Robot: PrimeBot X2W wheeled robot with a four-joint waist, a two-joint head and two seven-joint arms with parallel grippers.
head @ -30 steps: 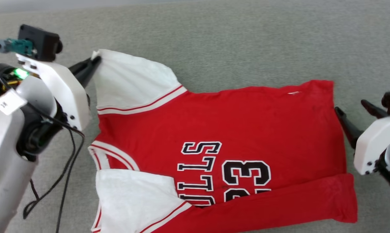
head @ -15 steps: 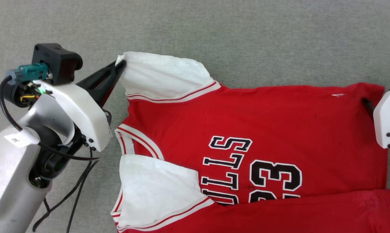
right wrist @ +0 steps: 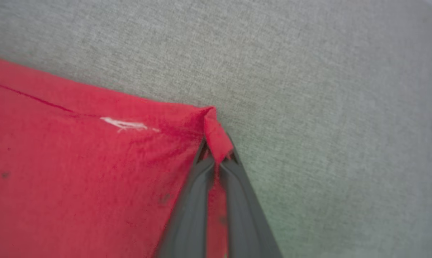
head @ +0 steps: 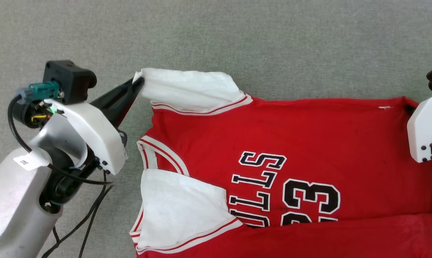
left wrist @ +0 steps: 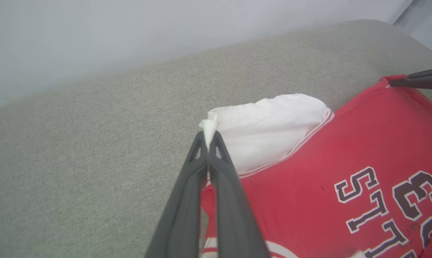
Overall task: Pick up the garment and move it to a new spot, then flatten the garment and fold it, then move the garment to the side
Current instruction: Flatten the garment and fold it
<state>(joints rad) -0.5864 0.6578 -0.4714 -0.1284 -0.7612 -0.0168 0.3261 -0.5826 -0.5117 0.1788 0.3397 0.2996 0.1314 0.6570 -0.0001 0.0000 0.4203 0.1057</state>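
**Inspector:** Where is the shirt, and in what state?

**Me:** The shirt [head: 273, 143] lies print side up and mostly flat on the grey padded surface [head: 259, 39], collar toward my left and hem toward my right. The long edge nearest me is already turned over as a red strip [head: 345, 233] that covers the bottom of the lettering. The near sleeve [head: 180, 208] lies flat on the body.

**Inspector:** And your grip?

**Me:** My left gripper [left wrist: 208, 138] is clamped tight on the tip of the far sleeve [head: 190, 89], with a white tuft poking out between the fingers. My right gripper [right wrist: 217, 156] is pinched shut on the far hem corner [right wrist: 216, 132], which stands up in a small red peak.

**Inspector:** What is your assessment of progress?

**Me:** I judge the relocating and flattening done and the folding about halfway, with one long side in. The far side, now held at both ends, looks ready to be brought over. The later folds and the move to the side are still outstanding.

**Inspector:** What has changed over the last second?

**Me:** A second ago my right fingers stood wide open just off the hem, touching nothing, and now they are closed on the corner. My left grip on the sleeve is unchanged. The whole head view has shifted, which I put down to the camera moving and not the shirt.
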